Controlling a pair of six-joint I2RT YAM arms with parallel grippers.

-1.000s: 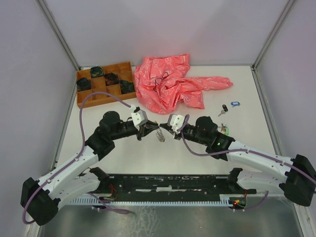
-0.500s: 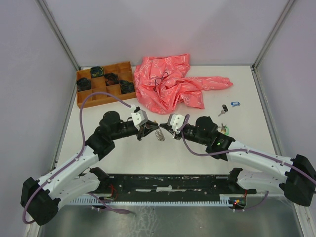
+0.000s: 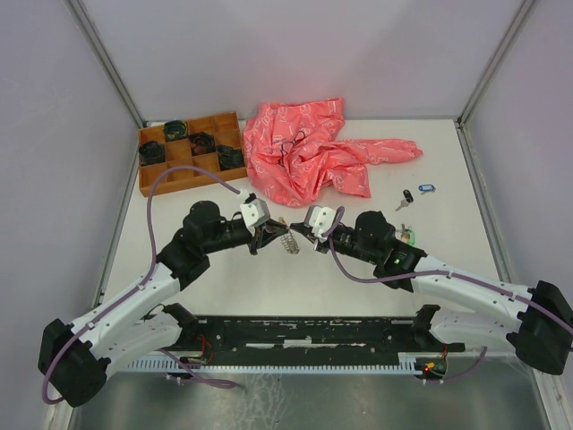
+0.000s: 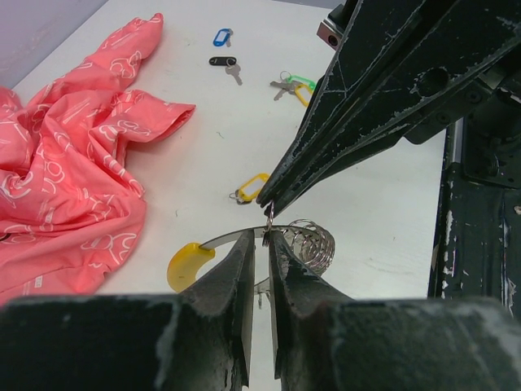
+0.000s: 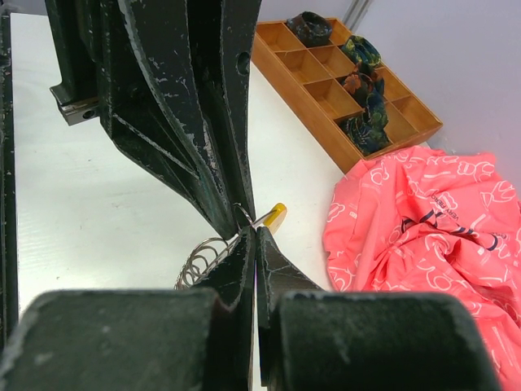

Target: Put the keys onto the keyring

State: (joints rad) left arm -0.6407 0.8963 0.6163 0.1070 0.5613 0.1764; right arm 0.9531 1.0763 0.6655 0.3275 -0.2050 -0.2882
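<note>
Keyring (image 4: 313,242) sits mid-table between the two sets of jaws, just in front of the cloth (image 3: 309,154). From above it is mostly masked by the jaws; only the coil (image 3: 287,242) and the yellow end can be picked out. One yellow segment (image 4: 187,265) is seen, at the end away from the coil. The thin wire is partly covered by the fingertips in both wrist views, so the exact contact points are hard to make out.

Left jaws: narrow gap, fingertips (image 4: 232,281) closed onto the keyring's wire arc. Right jaws: fully closed, fingertips (image 5: 277,273) brought tip-to-tip against the left ones at the wire. Whether the wire is actually pinched by the right jaws cannot be told.

Keys: five counted in the left wrist view, all lying on the table (image 3: 260,282):
- one yellow-tagged (image 4: 253,186), near the keyring, not made out from above
- one green-tagged (image 4: 299,81) and a second yellow-tagged (image 4: 304,96), touching each other and largely hidden by the right arm from above
- one black-tagged (image 4: 221,61) and one blue-tagged (image 4: 221,37), well apart from the keyring

One cloth, crumpled. One tray (image 3: 175,177) at the far left, four dark bundles (image 5: 365,130) in it, one to a compartment.
</note>
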